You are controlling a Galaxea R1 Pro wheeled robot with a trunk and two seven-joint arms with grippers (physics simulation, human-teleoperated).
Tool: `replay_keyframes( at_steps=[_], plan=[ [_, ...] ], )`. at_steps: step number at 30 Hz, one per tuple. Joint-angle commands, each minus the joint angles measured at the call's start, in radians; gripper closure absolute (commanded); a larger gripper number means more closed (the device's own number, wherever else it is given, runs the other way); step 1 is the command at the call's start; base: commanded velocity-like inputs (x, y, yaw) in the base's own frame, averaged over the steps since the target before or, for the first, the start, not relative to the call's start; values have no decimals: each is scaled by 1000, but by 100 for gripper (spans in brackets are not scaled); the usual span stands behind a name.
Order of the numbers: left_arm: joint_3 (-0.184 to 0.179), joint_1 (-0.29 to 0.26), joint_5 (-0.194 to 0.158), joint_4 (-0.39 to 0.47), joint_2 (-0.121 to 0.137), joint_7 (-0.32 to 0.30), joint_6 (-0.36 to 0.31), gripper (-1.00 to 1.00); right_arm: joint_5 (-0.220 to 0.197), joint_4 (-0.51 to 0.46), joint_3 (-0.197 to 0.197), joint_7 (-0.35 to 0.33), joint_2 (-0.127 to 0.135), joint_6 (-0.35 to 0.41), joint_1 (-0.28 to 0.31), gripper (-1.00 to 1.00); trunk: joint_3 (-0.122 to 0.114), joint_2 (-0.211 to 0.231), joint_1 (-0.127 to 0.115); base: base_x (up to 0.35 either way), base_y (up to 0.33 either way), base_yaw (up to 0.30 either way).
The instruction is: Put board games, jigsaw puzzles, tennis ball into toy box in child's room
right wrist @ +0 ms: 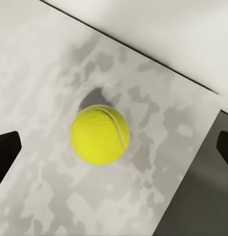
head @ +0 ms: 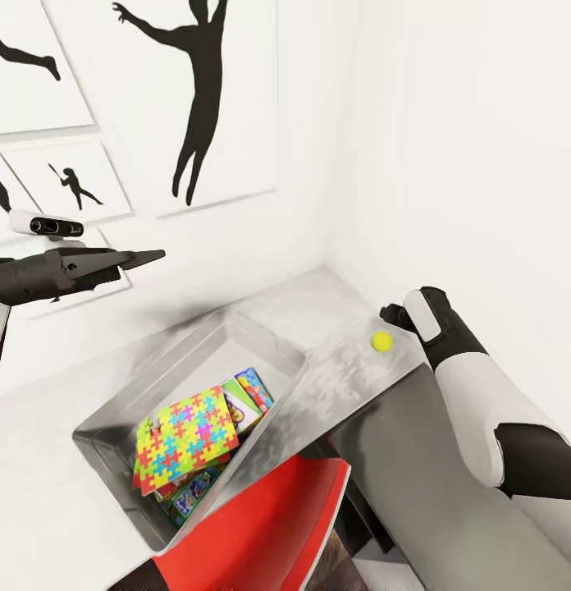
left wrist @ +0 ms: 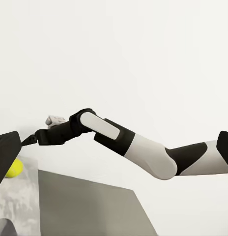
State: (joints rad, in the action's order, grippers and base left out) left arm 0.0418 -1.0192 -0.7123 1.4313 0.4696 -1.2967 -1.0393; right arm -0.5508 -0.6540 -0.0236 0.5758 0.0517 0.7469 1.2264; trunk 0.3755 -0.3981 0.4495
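item: tennis ball [right wrist: 99,134], loose on table [right wrist: 183,147]. right gripper [right wrist: 114,150] spread wide above it; descend centred, close gently. left gripper [head: 142,258] idle, fingers spread wide.

tennis ball [right wrist: 99,134] resting on table [right wrist: 45,64] | jaws spread wide, ball centred between, untouched

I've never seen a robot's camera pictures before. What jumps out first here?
The bright tennis ball catches the eye first, lying alone on the mottled grey table with the right gripper open on either side of it. Next is the grey toy box further along the table, with a colourful jigsaw puzzle lying on top of printed game boxes. Black sports silhouette prints hang on the white wall.
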Motion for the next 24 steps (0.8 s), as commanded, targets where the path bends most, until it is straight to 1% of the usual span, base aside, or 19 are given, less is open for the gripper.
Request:
replay_keyframes(
  at_steps=[1, 13, 17, 20, 24],
  plan=[
    [0, -1, -3, 0, 0, -1, -8, -100, -11, -1, 0, 9, 0, 2, 1, -100, 3, -2, 0, 0, 0, 0],
    [3, -1, -3, 2, 1, -2, -8, -100, -12, -3, -1, 10, -2, 2, 7, -100, 23, -2, 0, 0, 0, 0],
    [2, -1, -3, 4, 1, -17, -8, -100, -12, -3, -1, 10, -3, 2, 18, -100, 29, -2, 0, 0, 0, 0],
    [3, -1, -2, 6, 1, -45, -8, -100, -12, -3, 0, 10, -3, 2, 30, -100, 34, -2, 0, 0, 0, 0],
    [4, -1, -1, 6, 1, -58, -8, -100, -12, -2, -1, 10, -3, 2, 37, -100, 41, -2, 0, 0, 0, 0]
  ],
)
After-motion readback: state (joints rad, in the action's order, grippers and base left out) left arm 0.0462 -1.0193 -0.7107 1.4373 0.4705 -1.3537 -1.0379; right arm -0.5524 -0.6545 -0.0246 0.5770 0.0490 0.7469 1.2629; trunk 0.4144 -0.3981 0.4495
